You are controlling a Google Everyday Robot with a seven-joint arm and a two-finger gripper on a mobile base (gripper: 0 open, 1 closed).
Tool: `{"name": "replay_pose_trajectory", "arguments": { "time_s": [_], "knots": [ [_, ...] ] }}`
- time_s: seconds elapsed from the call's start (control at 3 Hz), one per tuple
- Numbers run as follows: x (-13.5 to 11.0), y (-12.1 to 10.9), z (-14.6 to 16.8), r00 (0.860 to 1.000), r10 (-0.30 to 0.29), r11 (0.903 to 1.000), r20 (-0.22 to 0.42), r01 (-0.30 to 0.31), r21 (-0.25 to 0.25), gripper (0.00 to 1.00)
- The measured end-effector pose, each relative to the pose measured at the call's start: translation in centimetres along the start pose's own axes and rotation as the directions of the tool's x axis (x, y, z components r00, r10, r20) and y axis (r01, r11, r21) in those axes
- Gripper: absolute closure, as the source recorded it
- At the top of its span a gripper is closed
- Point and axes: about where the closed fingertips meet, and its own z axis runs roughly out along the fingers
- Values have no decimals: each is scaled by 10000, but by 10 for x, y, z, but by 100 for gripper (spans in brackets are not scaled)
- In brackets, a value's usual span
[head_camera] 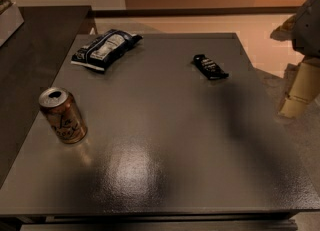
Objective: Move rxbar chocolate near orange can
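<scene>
The rxbar chocolate (210, 67) is a small, flat black wrapper with white lettering, lying on the far right part of the grey table (165, 140). The orange can (63, 115) stands upright near the table's left edge, copper-orange with a silver top and cursive script. The two are far apart, on opposite sides of the table. My gripper (299, 92) hangs at the right edge of the view, beyond the table's right side and to the right of the rxbar, touching nothing.
A puffy dark-blue-and-white snack bag (105, 48) lies at the table's far left. A dark counter (35, 45) adjoins the table on the left. Light floor lies beyond the far and right edges.
</scene>
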Motion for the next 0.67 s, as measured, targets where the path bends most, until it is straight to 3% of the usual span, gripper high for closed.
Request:
{"name": "replay_pose_trajectory", "arguments": {
  "time_s": [0.67],
  "knots": [
    [-1, -10, 8, 9997, 173, 9998, 142, -174, 36, 0]
  ]
}}
